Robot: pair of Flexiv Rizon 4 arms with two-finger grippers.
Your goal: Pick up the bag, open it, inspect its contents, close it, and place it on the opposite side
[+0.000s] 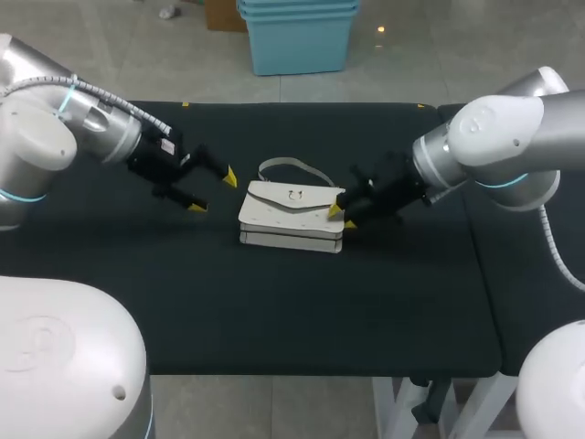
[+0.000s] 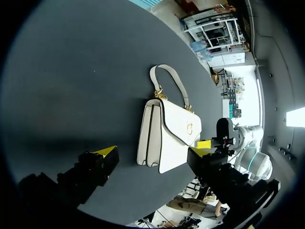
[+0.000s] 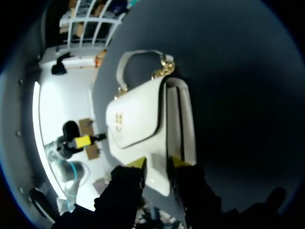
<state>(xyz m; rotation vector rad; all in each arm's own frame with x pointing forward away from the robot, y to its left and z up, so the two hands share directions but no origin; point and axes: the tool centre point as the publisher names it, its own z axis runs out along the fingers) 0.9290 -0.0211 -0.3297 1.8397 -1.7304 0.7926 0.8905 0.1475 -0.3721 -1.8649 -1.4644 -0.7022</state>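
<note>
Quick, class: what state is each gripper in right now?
Left gripper: open, holding nothing.
Right gripper: at the end of the bag; partly open; whether it is closing cannot be told.

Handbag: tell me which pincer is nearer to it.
Right. The right pincer is at the handbag's right end, at its edge. The left pincer hangs open off the handbag's left side, with bare table between them.

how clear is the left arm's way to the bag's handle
Probably yes: the left gripper is open beside the bag, only bare table between them, and the handle lies free behind it. The right gripper is at the bag's other end.
</note>
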